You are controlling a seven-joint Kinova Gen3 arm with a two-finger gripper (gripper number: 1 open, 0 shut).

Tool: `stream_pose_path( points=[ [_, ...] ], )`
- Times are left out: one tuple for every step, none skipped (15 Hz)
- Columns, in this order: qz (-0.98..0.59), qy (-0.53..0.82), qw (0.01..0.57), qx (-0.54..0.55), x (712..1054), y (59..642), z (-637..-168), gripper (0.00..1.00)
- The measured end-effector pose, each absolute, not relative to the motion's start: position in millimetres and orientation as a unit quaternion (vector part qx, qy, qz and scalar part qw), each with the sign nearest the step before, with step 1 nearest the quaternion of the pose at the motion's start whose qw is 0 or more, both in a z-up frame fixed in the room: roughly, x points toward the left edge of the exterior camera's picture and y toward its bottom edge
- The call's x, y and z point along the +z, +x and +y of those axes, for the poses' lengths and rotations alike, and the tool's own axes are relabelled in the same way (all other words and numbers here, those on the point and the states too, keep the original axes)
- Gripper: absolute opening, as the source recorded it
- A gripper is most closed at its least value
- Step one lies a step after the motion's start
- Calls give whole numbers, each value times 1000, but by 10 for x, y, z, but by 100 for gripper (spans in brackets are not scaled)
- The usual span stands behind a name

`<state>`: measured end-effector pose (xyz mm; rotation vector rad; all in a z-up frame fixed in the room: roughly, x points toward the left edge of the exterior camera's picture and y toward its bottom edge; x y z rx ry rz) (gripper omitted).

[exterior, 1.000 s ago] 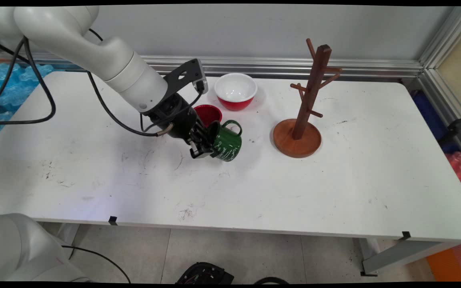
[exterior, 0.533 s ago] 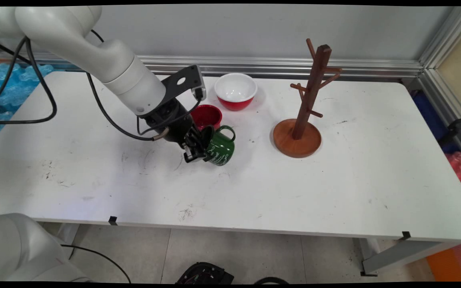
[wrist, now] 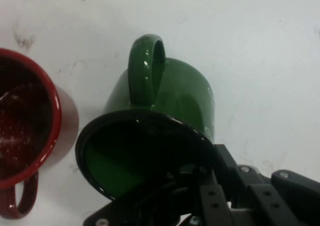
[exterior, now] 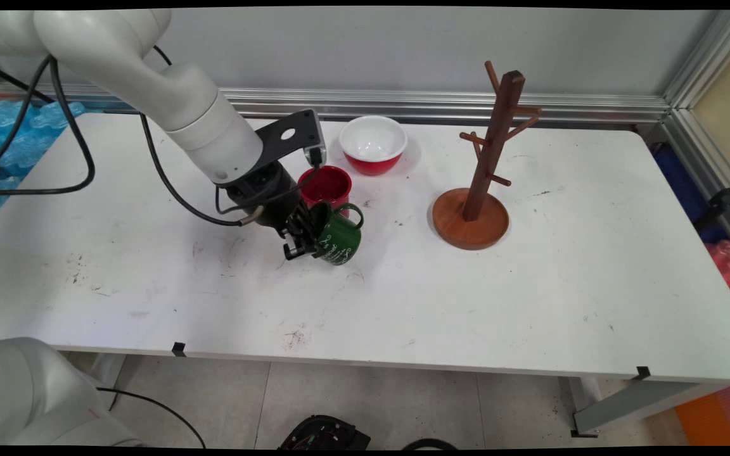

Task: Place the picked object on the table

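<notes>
My gripper (exterior: 305, 237) is shut on the rim of a green mug (exterior: 338, 237), one finger inside and one outside. The mug is tilted, its mouth towards the gripper and its handle up and away. In the hand view the green mug (wrist: 165, 101) fills the middle, handle pointing up, with my gripper (wrist: 200, 186) clamped on its dark rim at the bottom. A red mug (exterior: 325, 185) stands upright just behind the green one; in the hand view the red mug (wrist: 27, 136) is at the left edge, close beside it.
A red bowl with a white inside (exterior: 372, 144) stands at the back of the table. A wooden mug tree (exterior: 482, 164) on a round base stands to the right. The white table (exterior: 530, 297) stretches to the right and front.
The gripper has carried the green mug to the left and slightly nearer, by a short way, over the last second. The red mug shows more from behind the arm.
</notes>
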<state>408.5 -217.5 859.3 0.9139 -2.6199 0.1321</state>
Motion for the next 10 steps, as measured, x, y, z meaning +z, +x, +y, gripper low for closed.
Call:
stream_pose_path(
  points=[
    [-928,323,178,47,8594,4085,-2175,0],
    [-930,321,171,47,8596,4083,-2179,0],
    [-932,319,167,47,8596,4084,-2181,0],
    [-932,318,165,47,8596,4083,-2182,0],
    [-933,317,162,47,8596,4082,-2182,0],
    [-934,316,158,47,8595,4080,-2183,0],
    [-936,314,154,47,8594,4077,-2184,0],
    [-937,312,150,47,8589,4072,-2185,0],
    [-938,310,146,46,8585,4066,-2188,0],
    [-939,308,143,46,8580,4059,-2190,0]
  ],
)
